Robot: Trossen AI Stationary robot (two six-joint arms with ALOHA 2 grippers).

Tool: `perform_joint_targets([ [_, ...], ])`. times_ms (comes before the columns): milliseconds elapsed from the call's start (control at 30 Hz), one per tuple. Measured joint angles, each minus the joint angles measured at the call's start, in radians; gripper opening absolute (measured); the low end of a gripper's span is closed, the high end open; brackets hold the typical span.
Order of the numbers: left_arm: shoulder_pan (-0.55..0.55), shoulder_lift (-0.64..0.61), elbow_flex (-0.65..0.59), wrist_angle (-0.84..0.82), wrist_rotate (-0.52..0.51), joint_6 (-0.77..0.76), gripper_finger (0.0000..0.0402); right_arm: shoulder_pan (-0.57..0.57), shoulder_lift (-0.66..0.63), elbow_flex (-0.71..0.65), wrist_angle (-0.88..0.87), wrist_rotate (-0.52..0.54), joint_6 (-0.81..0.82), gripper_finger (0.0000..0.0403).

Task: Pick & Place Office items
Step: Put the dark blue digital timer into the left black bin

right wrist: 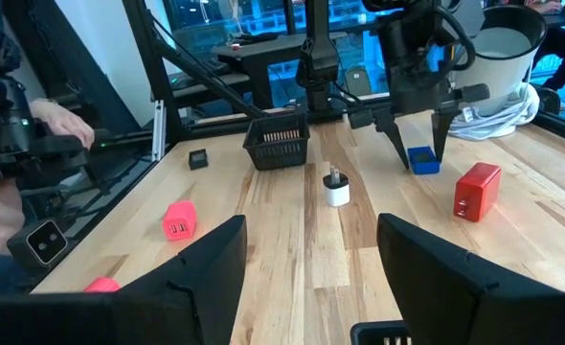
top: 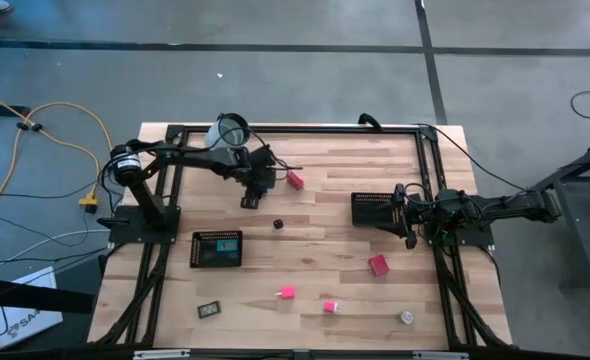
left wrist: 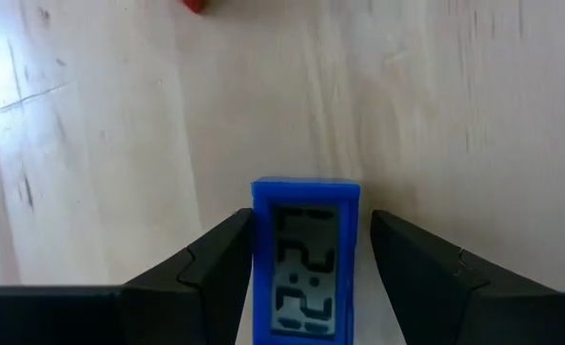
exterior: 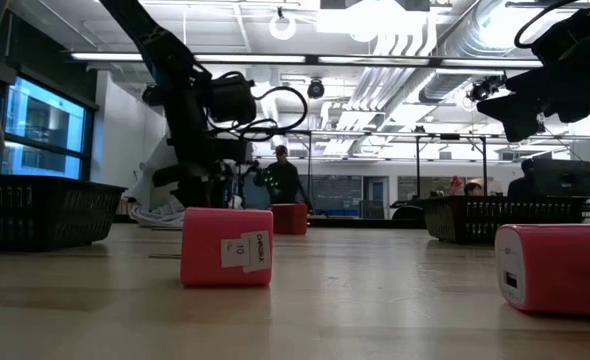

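Note:
A small blue block (left wrist: 305, 259) with a grey display face lies on the wooden table (top: 325, 240), far left of middle. My left gripper (left wrist: 311, 278) points down over it, open, one finger on each side; a strip of table shows between the block and one finger. From the right wrist view, the blue block (right wrist: 422, 159) sits on the table between those fingers. A red block (top: 295, 180) and a dark cube (top: 278, 224) lie close by. My right gripper (right wrist: 311, 278) waits open and level at the right edge, beside a mesh tray (top: 373, 210).
A second mesh tray (top: 217, 248) stands near left. Pink blocks (top: 378, 264) (top: 287, 293) (top: 331, 306), a whitish round piece (top: 407, 317) and a black-framed rectangle (top: 210, 309) lie toward the near edge. A whitish bin (top: 233, 130) stands at the far edge. A person's hand (right wrist: 62, 120) shows beyond the table.

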Motion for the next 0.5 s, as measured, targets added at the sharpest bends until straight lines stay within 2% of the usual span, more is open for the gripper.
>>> perform_joint_targets([
  [300,0.015,0.0,0.0,-0.003,0.014,-0.007,0.0198,0.0,0.0,0.0,0.0,0.0,0.0,0.0223],
  [500,0.015,0.0,0.0,-0.003,0.015,-0.008,0.0166,0.0,0.0,0.0,0.0,0.0,0.0,0.0223],
])
